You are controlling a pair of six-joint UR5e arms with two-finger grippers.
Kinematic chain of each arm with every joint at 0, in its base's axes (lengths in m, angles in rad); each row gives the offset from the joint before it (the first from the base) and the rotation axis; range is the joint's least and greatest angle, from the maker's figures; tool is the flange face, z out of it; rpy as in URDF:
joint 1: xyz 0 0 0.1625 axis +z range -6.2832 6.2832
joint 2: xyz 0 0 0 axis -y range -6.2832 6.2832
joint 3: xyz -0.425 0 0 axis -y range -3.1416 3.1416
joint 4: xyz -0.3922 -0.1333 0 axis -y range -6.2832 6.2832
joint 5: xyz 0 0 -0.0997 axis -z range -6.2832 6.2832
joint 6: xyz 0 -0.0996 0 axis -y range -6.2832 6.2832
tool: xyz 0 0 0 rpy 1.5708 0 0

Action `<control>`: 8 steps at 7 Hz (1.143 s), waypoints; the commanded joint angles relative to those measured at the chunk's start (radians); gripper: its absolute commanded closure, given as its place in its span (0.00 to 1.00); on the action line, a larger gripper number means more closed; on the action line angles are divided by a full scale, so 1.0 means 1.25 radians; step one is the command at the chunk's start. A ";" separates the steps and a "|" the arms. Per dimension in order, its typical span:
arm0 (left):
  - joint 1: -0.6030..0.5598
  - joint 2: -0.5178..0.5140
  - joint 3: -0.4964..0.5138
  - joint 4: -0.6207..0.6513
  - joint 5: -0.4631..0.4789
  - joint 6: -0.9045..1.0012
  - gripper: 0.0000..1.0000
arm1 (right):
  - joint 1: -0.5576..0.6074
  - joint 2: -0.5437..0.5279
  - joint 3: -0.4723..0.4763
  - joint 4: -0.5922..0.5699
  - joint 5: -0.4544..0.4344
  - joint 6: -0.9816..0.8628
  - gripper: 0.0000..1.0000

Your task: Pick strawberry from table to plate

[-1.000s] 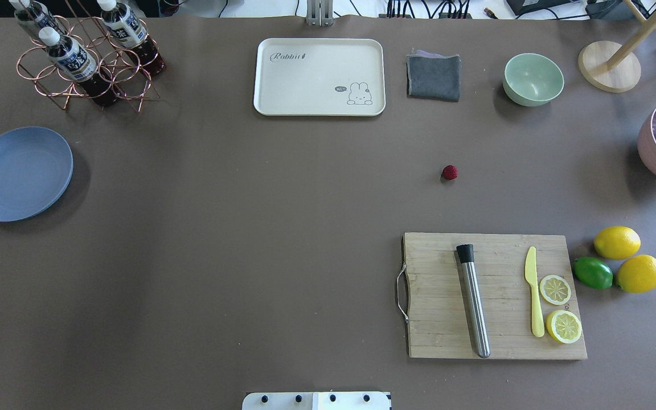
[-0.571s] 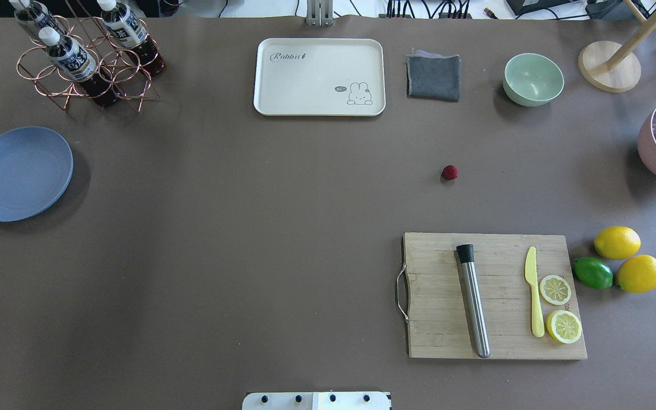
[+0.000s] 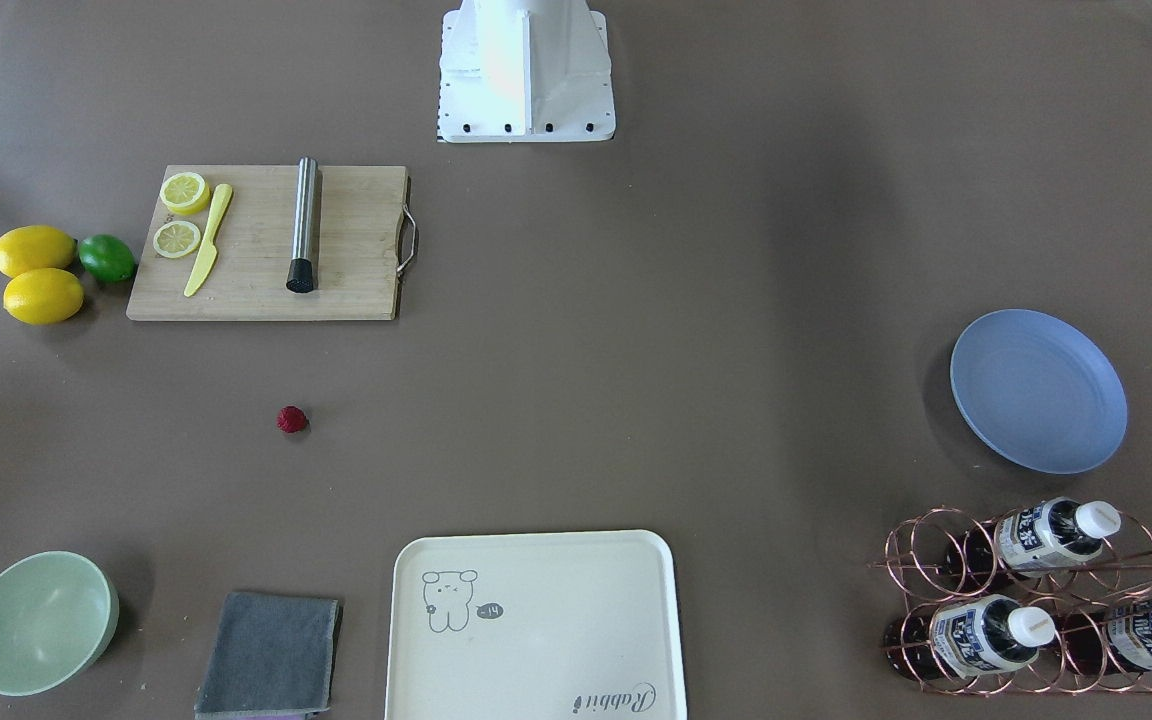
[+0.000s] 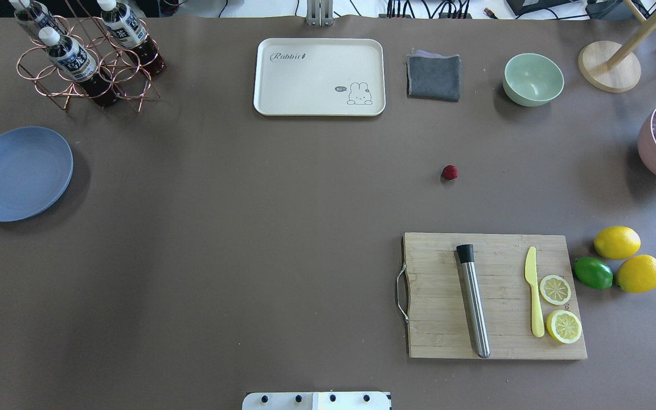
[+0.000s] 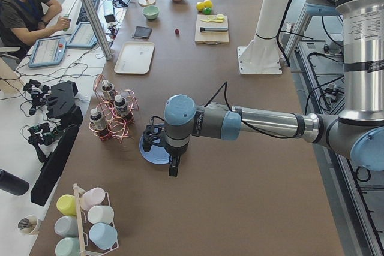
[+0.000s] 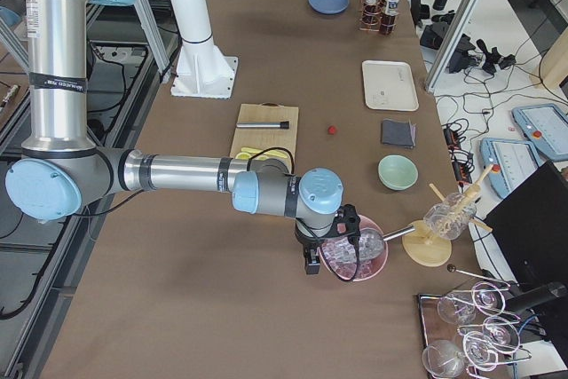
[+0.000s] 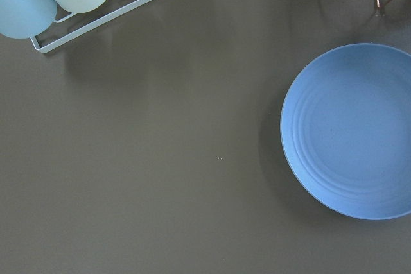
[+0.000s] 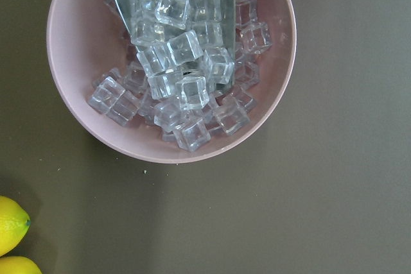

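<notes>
The strawberry lies alone on the surface, so I think the right tool, spread or not I cannot tell, should descend straight and pinch softly.

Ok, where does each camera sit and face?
Overhead: behind the robot, looking forward and down; base edge shows.
Front-facing: opposite, facing the robot; base at top.
Exterior left: table's left end; left arm near.
Exterior right: right end; right arm near.
Left wrist: straight down on the plate; no robot part.
Right wrist: down on the ice bowl; no robot part.
Overhead and front-facing share the strawberry.
</notes>
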 commanded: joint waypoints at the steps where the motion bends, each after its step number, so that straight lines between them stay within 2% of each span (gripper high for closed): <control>1: 0.001 0.000 -0.001 0.000 0.000 0.000 0.03 | 0.000 0.000 -0.001 0.000 0.001 0.000 0.00; 4: 0.001 -0.003 -0.001 -0.001 0.000 0.000 0.03 | 0.000 -0.001 -0.002 0.000 0.001 -0.001 0.00; 8: 0.002 -0.001 -0.012 0.002 -0.049 0.000 0.03 | 0.000 0.004 -0.005 0.000 0.001 0.000 0.00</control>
